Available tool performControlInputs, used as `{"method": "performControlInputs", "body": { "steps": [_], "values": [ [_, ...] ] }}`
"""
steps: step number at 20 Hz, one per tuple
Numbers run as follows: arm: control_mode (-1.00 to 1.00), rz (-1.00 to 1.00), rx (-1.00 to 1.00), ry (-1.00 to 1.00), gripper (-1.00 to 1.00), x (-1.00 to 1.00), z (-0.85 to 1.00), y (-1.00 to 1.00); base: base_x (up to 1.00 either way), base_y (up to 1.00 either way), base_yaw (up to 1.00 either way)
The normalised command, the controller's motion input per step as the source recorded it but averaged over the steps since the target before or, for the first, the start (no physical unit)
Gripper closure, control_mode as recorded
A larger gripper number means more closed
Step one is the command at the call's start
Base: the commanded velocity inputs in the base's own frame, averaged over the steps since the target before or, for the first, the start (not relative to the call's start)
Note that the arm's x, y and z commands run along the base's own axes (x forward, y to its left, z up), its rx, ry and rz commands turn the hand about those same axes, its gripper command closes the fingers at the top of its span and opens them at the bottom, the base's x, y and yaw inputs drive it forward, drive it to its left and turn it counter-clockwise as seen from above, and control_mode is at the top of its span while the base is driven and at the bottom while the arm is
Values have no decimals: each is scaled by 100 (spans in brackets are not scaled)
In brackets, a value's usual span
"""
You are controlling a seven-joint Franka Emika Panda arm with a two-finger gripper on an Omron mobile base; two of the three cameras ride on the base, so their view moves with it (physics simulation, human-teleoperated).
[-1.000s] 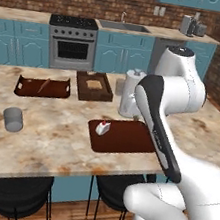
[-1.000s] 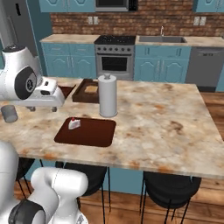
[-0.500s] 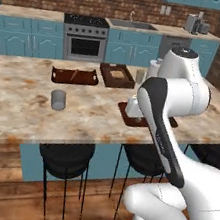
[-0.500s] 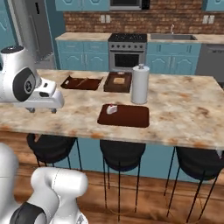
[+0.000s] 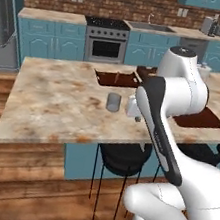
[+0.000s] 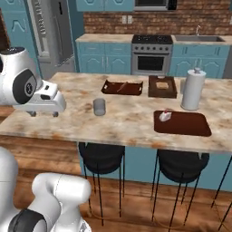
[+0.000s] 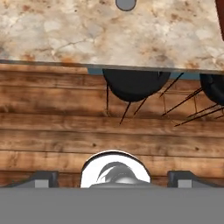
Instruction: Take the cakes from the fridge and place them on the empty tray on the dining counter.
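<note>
Right base view, taken from left to right: the tall grey metallic fridge (image 6: 56, 29) stands at the back left beside teal panelled cabinets (image 6: 105, 56), its door open as far as can be seen. In front of it the white arm's wrist juts out over the near left corner of the long beige-and-brown marbled dining counter (image 6: 127, 118). The two-finger gripper (image 6: 44, 113) hangs under that wrist, above the counter's edge; its short tips are too small here to tell whether they are apart or together, and nothing is seen between them.

Further right on the counter stands a small grey cylindrical cup (image 6: 99, 107), alone on bare stone. Behind it lies a brown handled tray with a thin stick (image 6: 122, 87), and just right of that a deeper brown tray holding bread (image 6: 162, 86). A white paper-towel roll (image 6: 192, 89) stands upright near the right end. In front of the roll lies the flat dark reddish-brown tray (image 6: 182, 123), and one tiny white-grey cake wedge with a red cherry (image 6: 165, 116) sits in its left part. Black round stools (image 6: 101, 157) stand under the counter's near edge.

Left base view shows the fridge (image 5: 6, 18) at the far left, the cup (image 5: 113, 102) mid-counter, and the reddish-brown tray (image 5: 201, 119) partly hidden behind the arm.

Hand view looks down on wooden floorboards (image 7: 65, 131), the counter's edge (image 7: 52, 33) and a stool seat (image 7: 133, 84).
</note>
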Motion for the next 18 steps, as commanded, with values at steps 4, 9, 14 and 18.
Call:
{"method": "performControlInputs", "body": {
  "steps": [4,9,14,18],
  "values": [
    [100,0,0,0,-100,0,0,0,-10,100,0],
    [100,0,0,0,-100,0,0,0,-11,100,0],
    [100,0,0,0,-100,0,0,0,-8,100,0],
    [100,0,0,0,-100,0,0,0,-6,100,0]
  ]
}}
